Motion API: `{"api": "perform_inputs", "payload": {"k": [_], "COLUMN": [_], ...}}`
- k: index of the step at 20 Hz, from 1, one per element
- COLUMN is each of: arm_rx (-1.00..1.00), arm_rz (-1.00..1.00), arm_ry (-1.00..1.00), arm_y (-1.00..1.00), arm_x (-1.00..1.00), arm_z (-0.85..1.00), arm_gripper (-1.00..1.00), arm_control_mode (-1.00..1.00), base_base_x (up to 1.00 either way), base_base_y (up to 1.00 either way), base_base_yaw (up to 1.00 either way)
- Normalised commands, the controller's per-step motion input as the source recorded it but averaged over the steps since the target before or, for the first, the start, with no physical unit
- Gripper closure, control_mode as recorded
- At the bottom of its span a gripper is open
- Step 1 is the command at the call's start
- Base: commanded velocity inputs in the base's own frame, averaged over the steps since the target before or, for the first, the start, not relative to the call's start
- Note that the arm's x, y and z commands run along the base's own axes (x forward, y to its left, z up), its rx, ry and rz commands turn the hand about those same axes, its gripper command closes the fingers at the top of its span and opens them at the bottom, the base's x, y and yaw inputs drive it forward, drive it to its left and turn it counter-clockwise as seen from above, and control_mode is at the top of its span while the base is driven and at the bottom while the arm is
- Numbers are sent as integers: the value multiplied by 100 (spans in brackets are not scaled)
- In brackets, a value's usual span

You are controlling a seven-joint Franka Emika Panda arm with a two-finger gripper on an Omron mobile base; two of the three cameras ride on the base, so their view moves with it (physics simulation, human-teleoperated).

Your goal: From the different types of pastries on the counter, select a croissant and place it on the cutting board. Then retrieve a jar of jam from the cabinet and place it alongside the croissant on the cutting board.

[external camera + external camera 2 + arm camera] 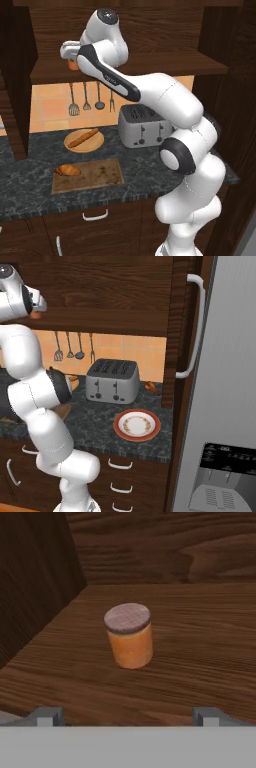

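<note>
The small orange-brown cylindrical jar of jam (pixel 129 635) stands mid-frame on the dark wood cabinet shelf (pixel 200 637). The claw (pixel 125 716), spread wide and empty, faces it. A low approach would probably topple the jar.

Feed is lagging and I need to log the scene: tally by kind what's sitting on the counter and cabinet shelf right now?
Pastries: 3, croissant on the cutting board, baguette-like loaf on the wooden plate, another brown pastry right of the toaster
Boards: 1, cutting board
Plates: 2, wooden plate, red-rimmed plate
Toasters: 1, toaster
Jars: 1, jar of jam
Total: 8
</note>
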Motion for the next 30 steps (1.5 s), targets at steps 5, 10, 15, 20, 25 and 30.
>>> {"api": "perform_inputs", "payload": {"k": [5, 10, 15, 20, 25, 30], "arm_rx": [0, 0, 0, -9, -14, -8], "arm_rz": [1, 11, 12, 4, 0, 0], "arm_ry": [3, 12, 3, -11, -16, -12], "arm_y": [1, 33, 39, 10, 0, 0], "arm_x": [50, 42, 34, 20, 12, 7], "arm_z": [-14, -32, -8, 10, 12, 0], "arm_gripper": [-100, -100, -100, -100, -100, -100], "arm_control_mode": [-100, -100, -100, -100, -100, -100], "base_base_x": [0, 0, 0, 0, 0, 0], "base_base_y": [0, 0, 0, 0, 0, 0], "base_base_yaw": [0, 0, 0, 0, 0, 0]}}
